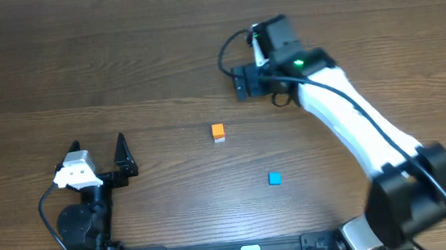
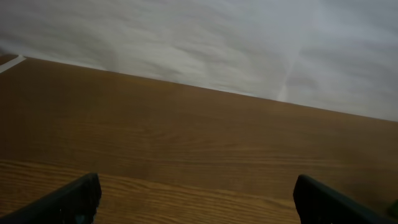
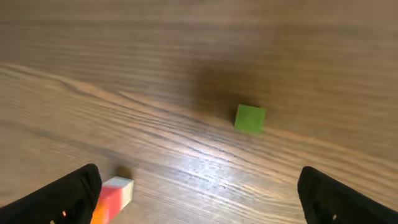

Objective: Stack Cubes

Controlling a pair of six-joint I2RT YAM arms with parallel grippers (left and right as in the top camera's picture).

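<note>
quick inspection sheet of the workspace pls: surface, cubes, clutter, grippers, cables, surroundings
surface: brown wooden table, bare grain
job's things: orange cube touching white cube, cannot tell if stacked or side by side; blue cube alone, nearer the bases; green cube alone, ahead of the right gripper
clutter: nothing seen
grippers: left gripper open, empty, near its base; right gripper open, empty
cables: black cable loops at the right wrist
surroundings: white wall beyond the table's edge
</note>
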